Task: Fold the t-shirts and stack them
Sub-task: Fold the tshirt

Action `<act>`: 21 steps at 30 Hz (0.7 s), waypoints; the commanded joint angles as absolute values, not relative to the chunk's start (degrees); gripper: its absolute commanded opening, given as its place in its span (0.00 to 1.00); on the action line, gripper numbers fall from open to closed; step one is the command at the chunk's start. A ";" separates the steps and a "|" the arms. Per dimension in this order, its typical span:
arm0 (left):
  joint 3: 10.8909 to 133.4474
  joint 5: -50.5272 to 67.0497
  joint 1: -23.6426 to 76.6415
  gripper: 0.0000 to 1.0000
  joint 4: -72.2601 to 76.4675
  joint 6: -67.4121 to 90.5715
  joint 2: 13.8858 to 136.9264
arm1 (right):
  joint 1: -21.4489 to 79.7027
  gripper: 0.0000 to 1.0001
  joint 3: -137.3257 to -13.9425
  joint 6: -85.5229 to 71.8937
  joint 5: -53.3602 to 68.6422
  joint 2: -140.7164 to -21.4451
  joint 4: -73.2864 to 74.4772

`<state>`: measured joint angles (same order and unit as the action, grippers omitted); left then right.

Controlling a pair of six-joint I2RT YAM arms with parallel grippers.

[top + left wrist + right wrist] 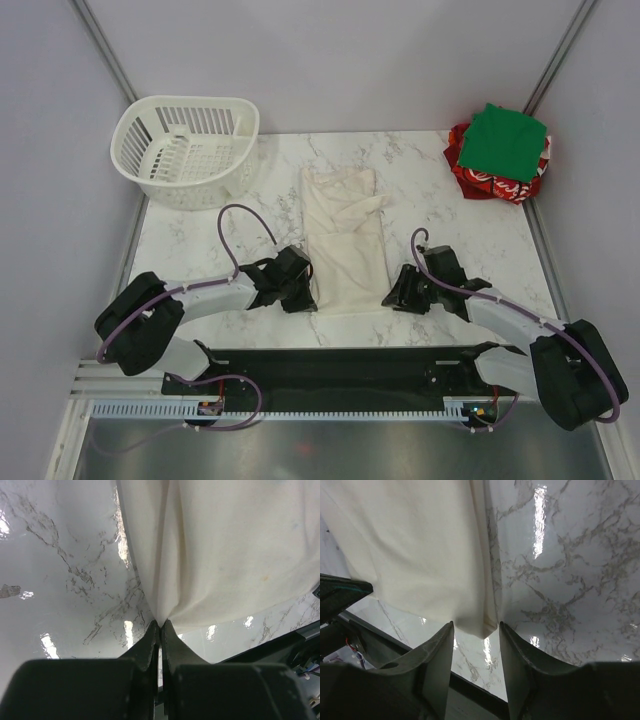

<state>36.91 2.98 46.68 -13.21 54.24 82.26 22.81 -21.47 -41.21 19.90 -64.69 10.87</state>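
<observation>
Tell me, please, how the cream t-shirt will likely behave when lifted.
Probably floppy: the cream t-shirt puckers into folds where the left tool pinches it. It would likely sag between held corners and slide easily on the glossy table.

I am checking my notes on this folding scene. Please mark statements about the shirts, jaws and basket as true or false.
1. The jaws of the left gripper are shut on the cream t-shirt. True.
2. The jaws of the right gripper are shut too. False: they stand open around its near corner.
3. The green t-shirt lies on the red t-shirt. True.
4. The cream t-shirt lies in the white basket. False: it lies on the table.
</observation>
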 commanded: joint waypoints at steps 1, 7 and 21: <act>36.47 1.84 46.58 0.02 -13.97 56.07 82.88 | 22.94 0.48 -20.04 -41.40 19.42 -66.53 8.17; 37.00 1.93 46.58 0.02 -13.97 55.90 83.58 | 23.03 0.16 -19.25 -40.61 19.86 -65.66 7.47; 37.63 4.04 54.57 0.02 -25.66 53.78 70.87 | 23.47 0.00 -22.23 -39.11 23.28 -46.69 26.07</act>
<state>37.74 3.53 52.69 -20.73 53.21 76.07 23.18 -19.92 -39.22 21.87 -51.44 18.52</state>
